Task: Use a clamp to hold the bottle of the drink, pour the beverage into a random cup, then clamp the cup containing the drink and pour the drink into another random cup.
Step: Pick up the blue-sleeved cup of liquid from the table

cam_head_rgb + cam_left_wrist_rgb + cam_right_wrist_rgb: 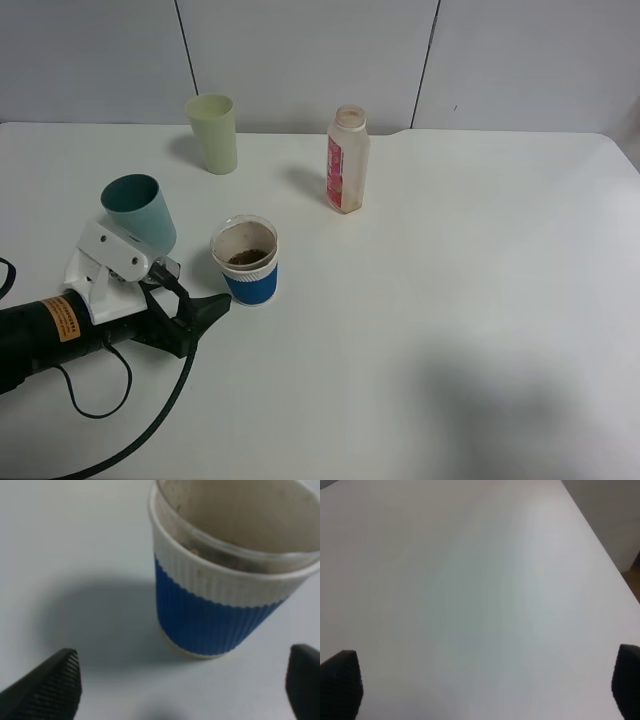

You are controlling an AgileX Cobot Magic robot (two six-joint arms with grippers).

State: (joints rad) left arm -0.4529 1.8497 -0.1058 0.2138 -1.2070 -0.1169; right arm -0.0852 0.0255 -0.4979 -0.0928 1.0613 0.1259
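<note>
Far left: left arm, black, with a white camera block on top. Lies low and almost flat over the table. Comes in from the left edge and points toward the middle.

At its tip: left gripper. Spread wide in the left wrist view, with one black ribbed fingertip out at each side. Holds nothing and touches nothing. Aims at the blue and white cup, very near it but not around it yet.

Just behind the arm: teal cup, close to the white camera block.

Farther back: pale green cup, standing up, apart from the others.

Next: the blue and white cup again. Stands up straight on the table, with some brown drink down at the bottom.

To the right and farther back: bottle, white with a red label. Stands up straight, well apart from all three cups.

Last: right gripper, seen only in the right wrist view. Hangs over plain white table. Black fingertips far apart, gripping nothing.
</note>
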